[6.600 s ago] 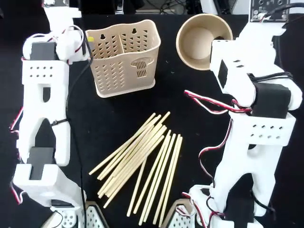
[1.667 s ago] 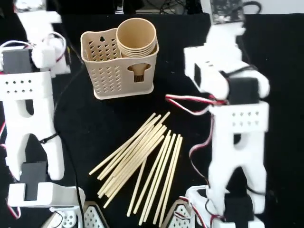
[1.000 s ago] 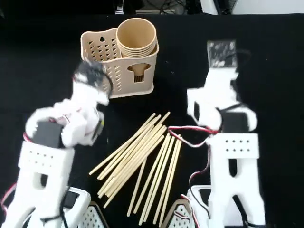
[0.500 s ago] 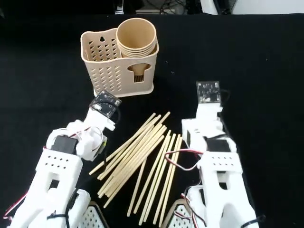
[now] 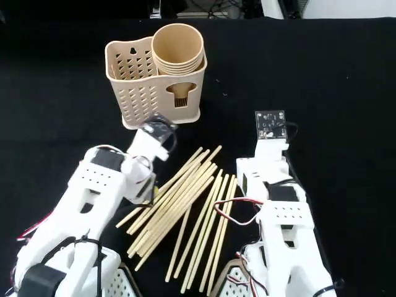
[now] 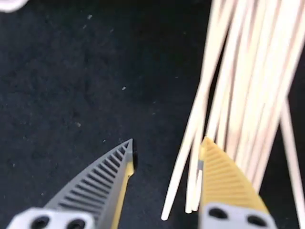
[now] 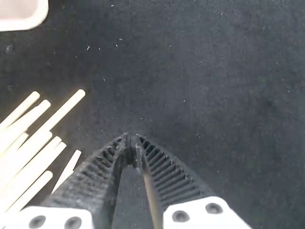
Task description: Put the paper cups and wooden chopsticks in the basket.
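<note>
A beige slotted basket (image 5: 154,86) stands at the back, with a stack of paper cups (image 5: 177,46) upright in its right compartment. Several wooden chopsticks (image 5: 185,210) lie fanned out on the black table in front of it. My left gripper (image 6: 168,145) is open and low over the pile's left ends. One or two chopsticks (image 6: 190,157) lie between its fingers and the rest beside its yellow finger (image 6: 224,181). In the high view it (image 5: 148,189) sits at the pile's left edge. My right gripper (image 7: 129,139) is shut and empty, over bare cloth beside the chopstick tips (image 7: 28,138).
The right arm (image 5: 278,204) is folded back at the front right, close to the pile's right side. The basket's left compartment (image 5: 131,62) is open and holds nothing visible. Black cloth (image 5: 334,93) covers the table, bare at the right and far left.
The cups, held near the back right at first, now sit stacked in the basket. The right arm has drawn back to the front. The left arm swung down from the back left onto the chopsticks.
</note>
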`<state>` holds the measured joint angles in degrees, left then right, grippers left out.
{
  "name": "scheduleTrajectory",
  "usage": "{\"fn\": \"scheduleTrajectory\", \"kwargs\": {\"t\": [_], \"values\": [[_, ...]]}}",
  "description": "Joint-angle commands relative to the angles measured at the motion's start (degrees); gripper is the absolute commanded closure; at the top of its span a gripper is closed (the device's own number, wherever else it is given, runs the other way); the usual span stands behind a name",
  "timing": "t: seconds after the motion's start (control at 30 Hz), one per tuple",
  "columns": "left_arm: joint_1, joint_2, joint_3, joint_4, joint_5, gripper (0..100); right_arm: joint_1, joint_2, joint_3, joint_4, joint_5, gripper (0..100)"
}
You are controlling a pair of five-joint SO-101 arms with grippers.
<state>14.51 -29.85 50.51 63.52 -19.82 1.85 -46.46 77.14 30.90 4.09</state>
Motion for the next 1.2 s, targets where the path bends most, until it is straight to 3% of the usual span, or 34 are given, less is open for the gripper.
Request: {"fn": "scheduleTrajectory", "kwargs": {"t": [0.0, 0.23, 0.8, 1.17], "values": [[2.9, 0.1, -3.0, 0.5, 0.4, 78, 0.9, -1.1, -0.1, -1.1, 0.7, 98.6], [8.1, 0.6, -3.0, -0.3, 0.2, 78, 3.0, -1.2, -0.1, -1.1, 0.6, 98.6], [8.6, 1.1, 8.2, -20.0, 0.0, 78, 2.7, -1.2, -0.1, -1.1, 0.6, 98.6], [7.0, 22.7, -2.1, -19.6, 0.4, 78, 2.7, -1.2, -0.1, -1.1, 0.6, 98.6]]}}
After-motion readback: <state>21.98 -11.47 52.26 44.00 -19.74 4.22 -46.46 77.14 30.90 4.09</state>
